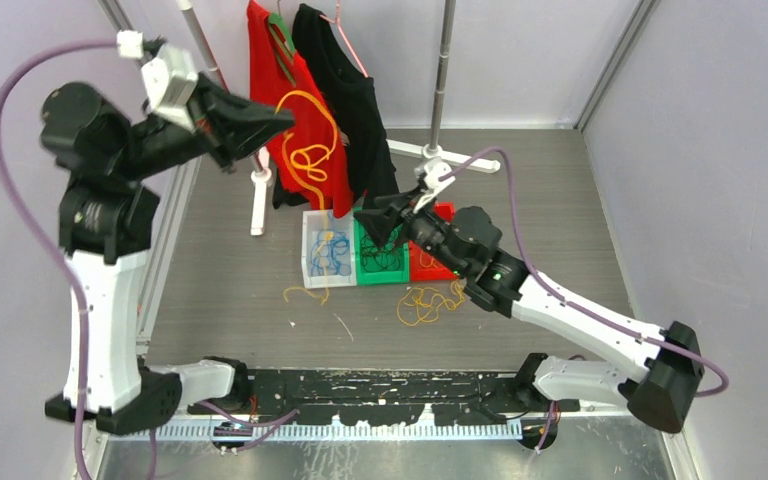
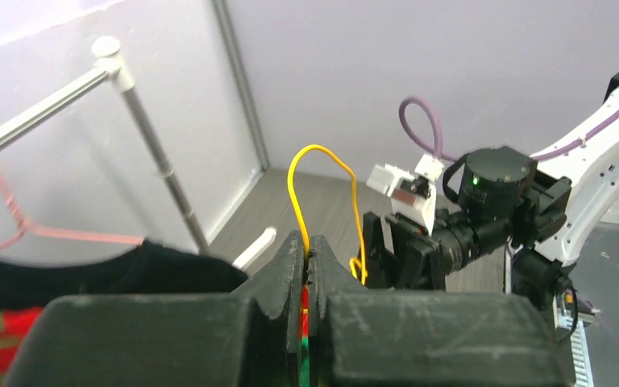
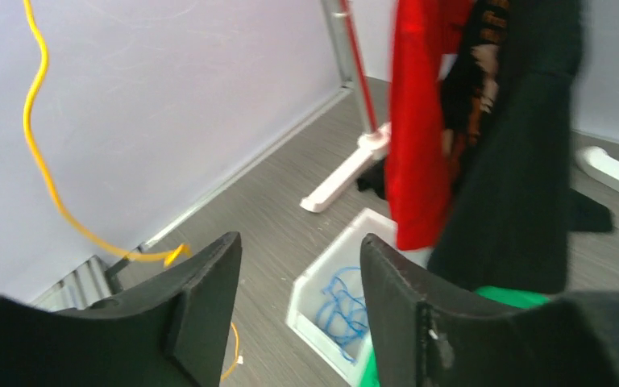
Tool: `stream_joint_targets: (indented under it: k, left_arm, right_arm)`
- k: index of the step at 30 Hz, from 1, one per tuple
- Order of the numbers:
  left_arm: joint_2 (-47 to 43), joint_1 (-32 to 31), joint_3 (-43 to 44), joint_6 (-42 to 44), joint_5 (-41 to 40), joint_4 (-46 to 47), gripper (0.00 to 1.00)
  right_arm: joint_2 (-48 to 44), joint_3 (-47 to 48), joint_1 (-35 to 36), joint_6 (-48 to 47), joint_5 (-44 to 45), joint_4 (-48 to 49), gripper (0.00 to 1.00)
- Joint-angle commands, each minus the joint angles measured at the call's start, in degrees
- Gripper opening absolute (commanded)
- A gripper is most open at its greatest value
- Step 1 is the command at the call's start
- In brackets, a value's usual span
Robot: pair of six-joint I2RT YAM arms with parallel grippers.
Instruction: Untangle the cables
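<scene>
1. The grey counter [image 1: 240, 280] carries everything, with pale walls around it.
2. At its far side a clothes rack [image 1: 443, 80] holds a red garment [image 1: 280, 90] and a black garment [image 1: 345, 90] side by side.
3. Just in front of the garments three bins sit in a row: a white bin [image 1: 307, 250], a green bin [image 1: 380, 277] and a red bin [image 1: 425, 268].
4. My left fingers [image 1: 285, 118] are raised high on the left, pinched tight on a yellow cable [image 1: 310, 155]. It loops up out of them and hangs in curls before the red garment.
5. My right fingers [image 1: 365, 215] hover over the green bin, spread apart with nothing between them.
6. Blue cables [image 1: 328, 250] lie in the white bin and black cables [image 1: 385, 255] in the green bin.
7. An orange bunch [image 1: 428, 303] lies on the counter in front of the red bin, and a loose yellow strand [image 1: 310, 293] lies before the white bin.
</scene>
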Motion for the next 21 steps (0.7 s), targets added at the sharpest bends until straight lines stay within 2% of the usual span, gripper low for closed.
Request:
stream_joint_targets:
  k: [1,5,7,12,16,18,21]
  left_arm:
    - [7.24,-9.48,7.57,-1.83,-7.84,9.09,0.0]
    - [13.7,-17.79,14.92,4.34,-12.21,5.7,0.0]
    - [16.89,-20.47,17.81,6.13,-13.51,5.72,0.0]
    - [25.38,-25.24,27.05,9.44,-15.32,6.42,0.0]
    - [33.02,-26.92,37.49,9.37,-16.2,6.4,0.0]
    - [35.66,-27.73,39.2,10.01,-16.71,7.35,0.0]
    - [37.58,-28.99,39.07,11.27,-17.25,9.14,0.0]
  right_arm:
    - [-6.47,-4.41,-4.86,3.54,-1.24,-2.39,0.65]
    - [-10.51,-9.63,-5.32,0.44,-9.02,-0.76,0.79]
    - [-12.05,-10.81,-5.32,-0.35,-9.24,-1.97,0.82]
    - [-15.26,-12.81,-5.41,-1.96,-1.19,-3.3,0.83]
    - [-12.91,-10.9,-5.57,-5.66,12.79,-5.76,0.78]
    - [-12.23,-10.15,-5.91,-7.02,18.87,-6.52,0.76]
    - [-12.65,-10.0,-7.4,-7.16,19.31,-6.39,0.76]
